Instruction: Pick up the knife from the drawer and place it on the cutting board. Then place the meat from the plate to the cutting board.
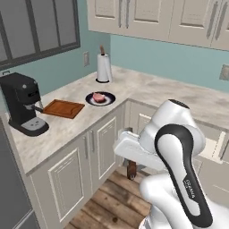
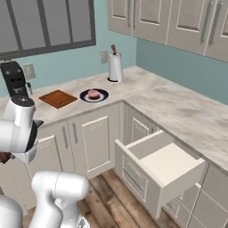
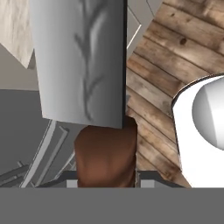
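My white arm [image 1: 179, 147] with dark joints is bent low in front of the cabinets. My two-finger gripper [image 3: 105, 177] is closed around the short reddish-brown handle of the small broad-bladed knife [image 3: 83, 61].

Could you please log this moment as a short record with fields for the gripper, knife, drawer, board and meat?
gripper: shut on the knife, handle between the jaws, blade pointing away from the hand
drawer: drawer pulled open, inside bare
cutting board: cutting board on the counter, nothing on it
meat: meat on the dark plate, beside the board
coffee machine: coffee machine left of the board
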Robot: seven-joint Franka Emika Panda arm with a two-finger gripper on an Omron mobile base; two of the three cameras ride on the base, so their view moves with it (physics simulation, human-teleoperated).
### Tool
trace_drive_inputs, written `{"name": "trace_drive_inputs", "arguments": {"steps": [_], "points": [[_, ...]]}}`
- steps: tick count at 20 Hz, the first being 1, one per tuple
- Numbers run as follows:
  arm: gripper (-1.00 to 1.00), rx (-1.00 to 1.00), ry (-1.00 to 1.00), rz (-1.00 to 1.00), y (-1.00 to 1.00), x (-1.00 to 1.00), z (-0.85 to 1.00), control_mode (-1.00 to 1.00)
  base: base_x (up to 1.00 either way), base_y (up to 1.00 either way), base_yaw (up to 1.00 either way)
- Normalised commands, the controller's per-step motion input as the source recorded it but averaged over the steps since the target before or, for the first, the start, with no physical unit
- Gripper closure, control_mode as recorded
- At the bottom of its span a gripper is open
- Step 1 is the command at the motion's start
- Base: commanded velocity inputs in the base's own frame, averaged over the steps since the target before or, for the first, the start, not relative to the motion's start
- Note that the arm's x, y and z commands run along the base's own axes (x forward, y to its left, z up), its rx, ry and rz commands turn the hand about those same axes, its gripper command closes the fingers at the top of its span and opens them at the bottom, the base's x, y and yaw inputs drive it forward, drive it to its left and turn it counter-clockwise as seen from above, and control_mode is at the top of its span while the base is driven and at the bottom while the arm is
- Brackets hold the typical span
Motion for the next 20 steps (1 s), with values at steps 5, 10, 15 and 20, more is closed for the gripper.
{"name": "trace_drive_inputs", "arguments": {"steps": [5,10,15,20], "points": [[1.0,0.0,0.0,0.0,0.0,0.0,0.0,1.0,0.52,-0.01,0.11],[1.0,0.0,0.0,0.0,0.0,0.0,0.0,1.0,0.6,-0.01,0.09],[1.0,0.0,0.0,0.0,0.0,0.0,0.0,1.0,0.58,0.0,0.08],[1.0,0.0,0.0,0.0,0.0,0.0,0.0,1.0,0.6,0.0,0.09]]}}
